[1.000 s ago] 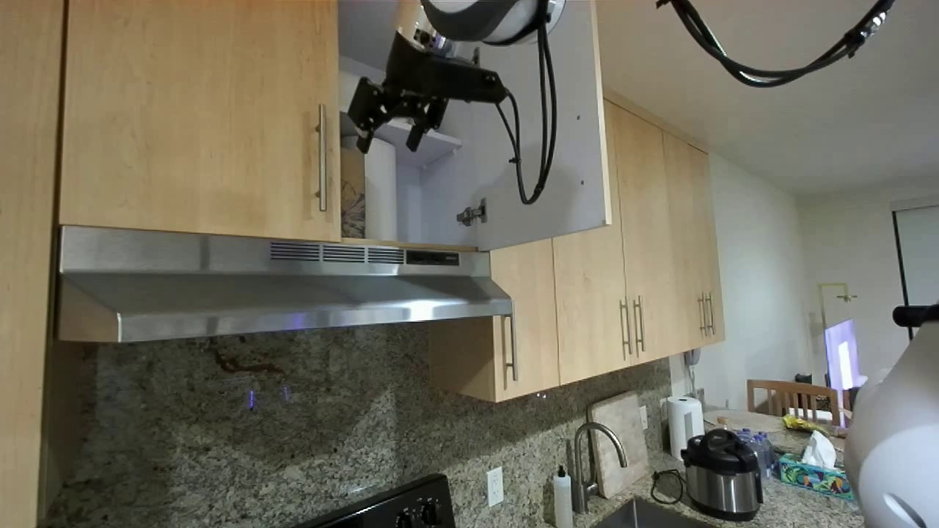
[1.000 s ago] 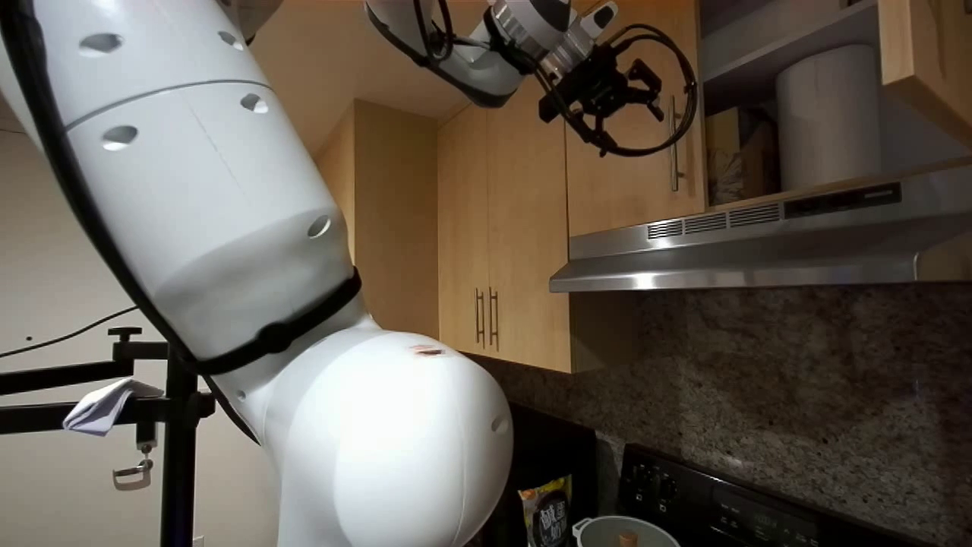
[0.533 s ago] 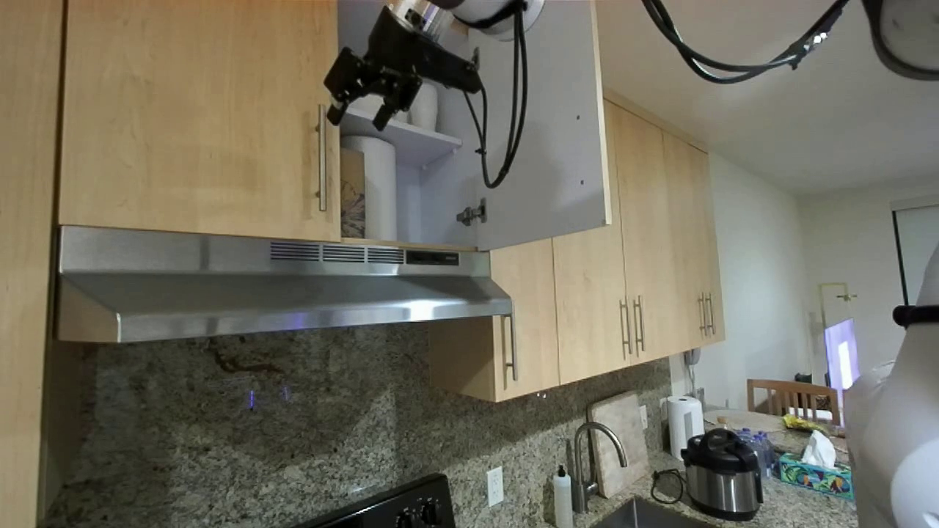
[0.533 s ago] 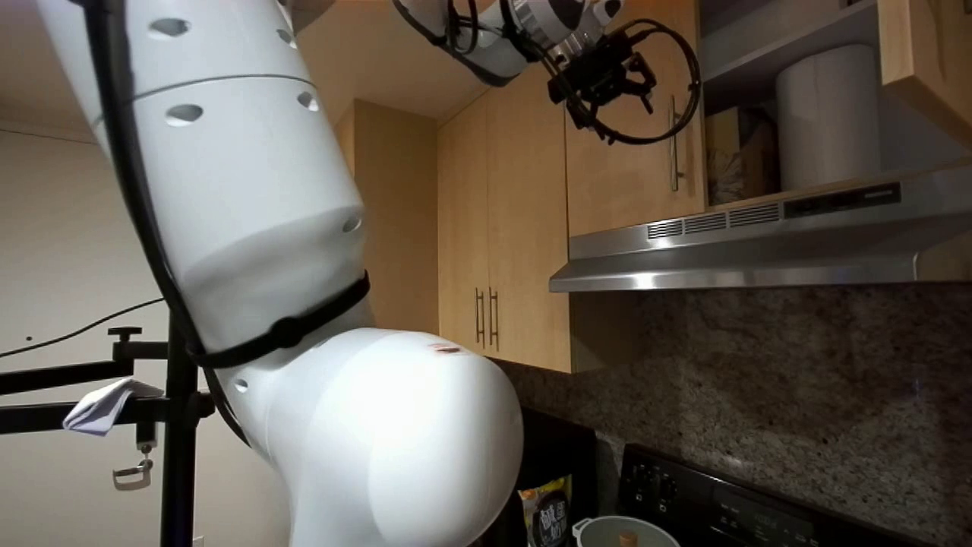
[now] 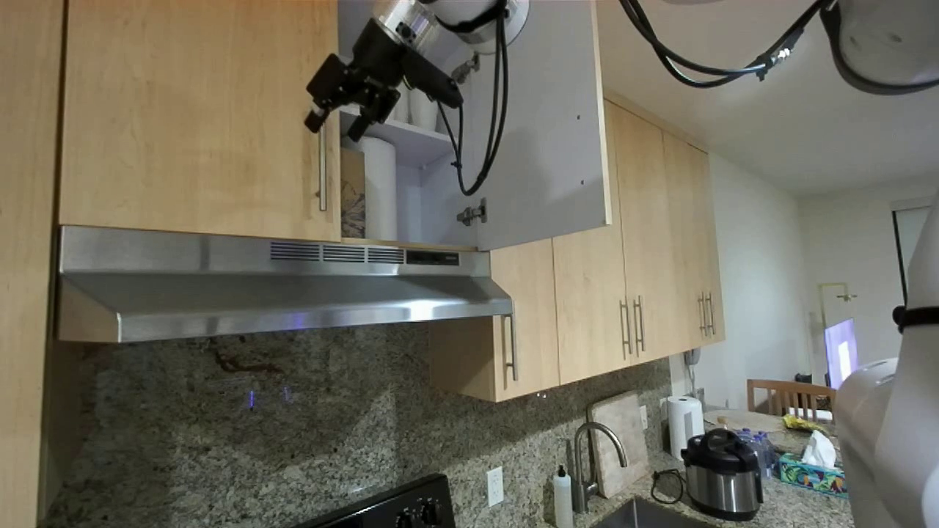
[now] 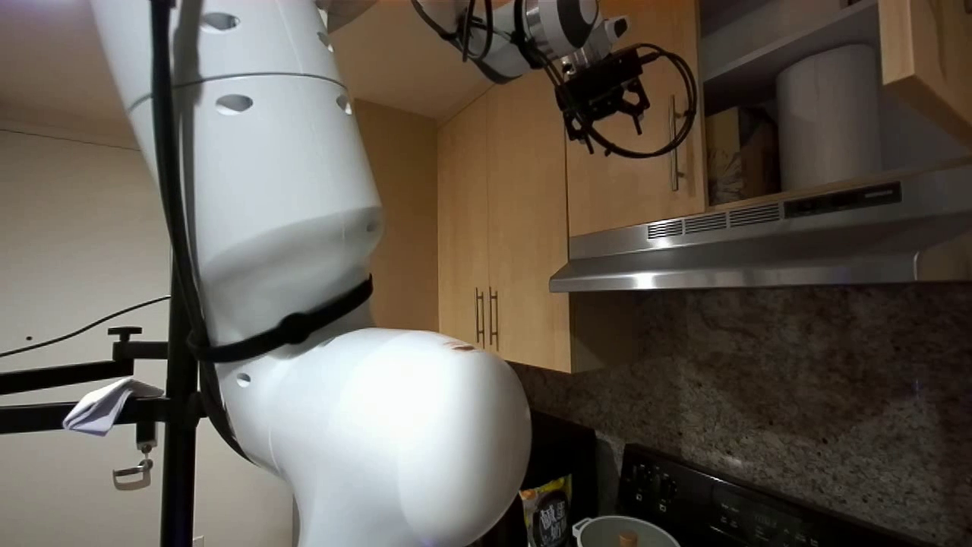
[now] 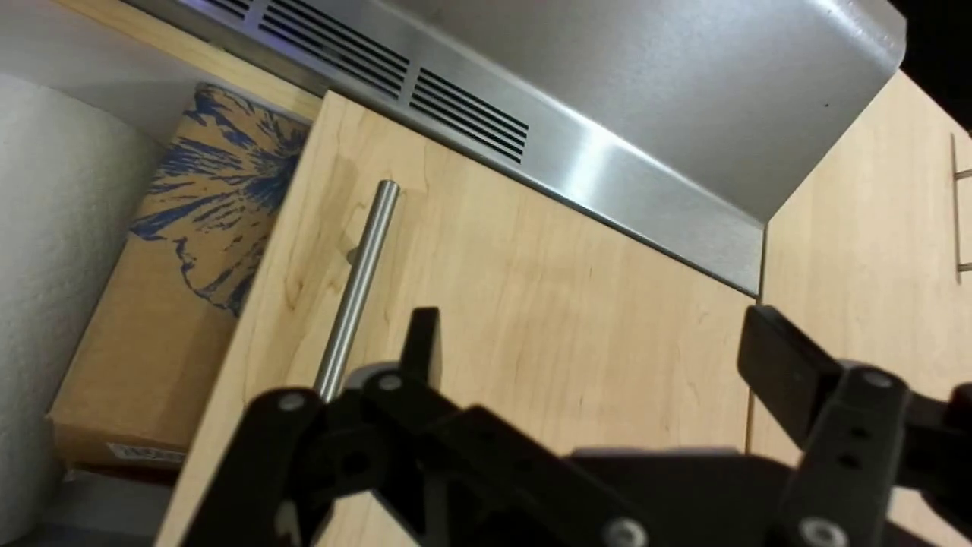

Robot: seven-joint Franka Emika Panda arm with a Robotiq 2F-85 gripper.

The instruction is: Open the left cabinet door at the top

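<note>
A wide, brushed stainless-steel range hood (image 5: 286,293) is seen in both exterior views. Above one half of it the flat, roughly square, light-wood left cabinet door (image 5: 191,125) is set, shut, and beside it a matching light-wood door with a white inner face (image 5: 546,139) is swung out. The left cabinet door is judged rigid, of moderate weight and hardly fragile; it should be swung in an arc about its edge farther from the swung-out door, not dragged straight out. The black, two-fingered end effector (image 7: 601,355) is held near it, its fingers (image 7: 854,444) spread wide and nothing gripped. The slim, vertical, brushed-steel bar handle (image 7: 359,285) is seen outside that gap (whether it is touched cannot be told). A hold about the middle of the bar is advised, with one flat black pad (image 7: 420,346) brought to each side; since the smooth round steel may prove slippery along its length, a firm closing is called for before any pull.
</note>
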